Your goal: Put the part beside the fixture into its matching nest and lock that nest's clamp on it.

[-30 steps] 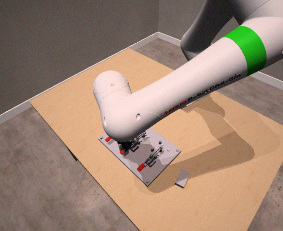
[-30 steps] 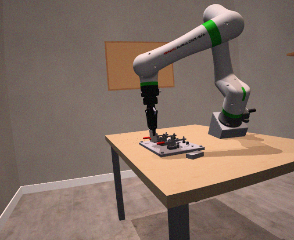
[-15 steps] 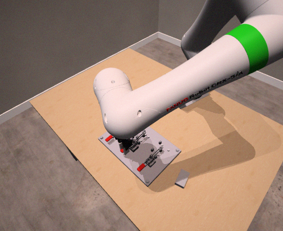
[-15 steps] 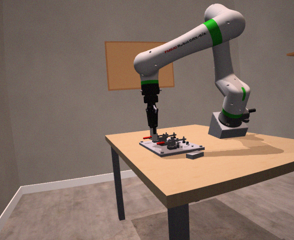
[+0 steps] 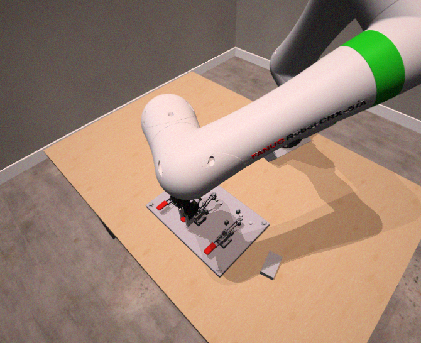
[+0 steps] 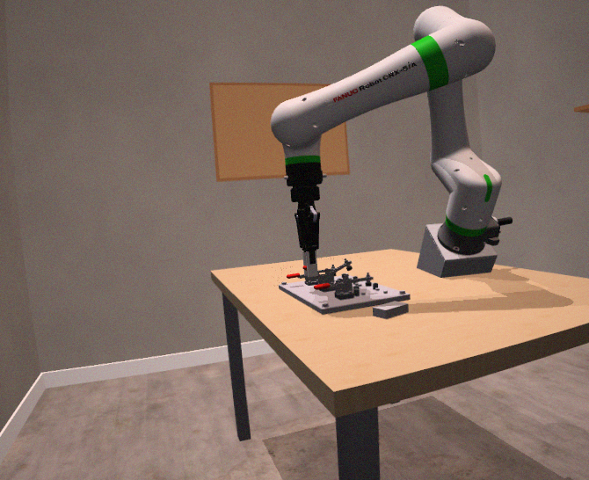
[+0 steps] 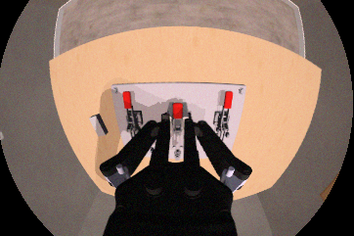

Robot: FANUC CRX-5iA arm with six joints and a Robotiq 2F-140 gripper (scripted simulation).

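The claw [image 7: 176, 135] is pinched tight on the middle clamp's red handle [image 7: 176, 110]. If it pulls crooked, the handle could slip out and stop halfway. The gray part [image 5: 271, 264] lies on the table [image 5: 110, 154], beside the fixture [image 5: 240, 243]

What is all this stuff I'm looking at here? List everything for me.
Table: one, light wood top, dark legs.
Fixture plate: one, grey, near the table's edge.
Clamps: three on the plate, grey metal with red handles; outer ones at and.
Middle clamp handle: red, gripped between the jaws.
Part: one, grey flat block, on the table beside the plate.
Board: one, brown, on the back wall.
Arm: one, white with green bands, on a grey base.
Gripper: one, black, shut on the handle.
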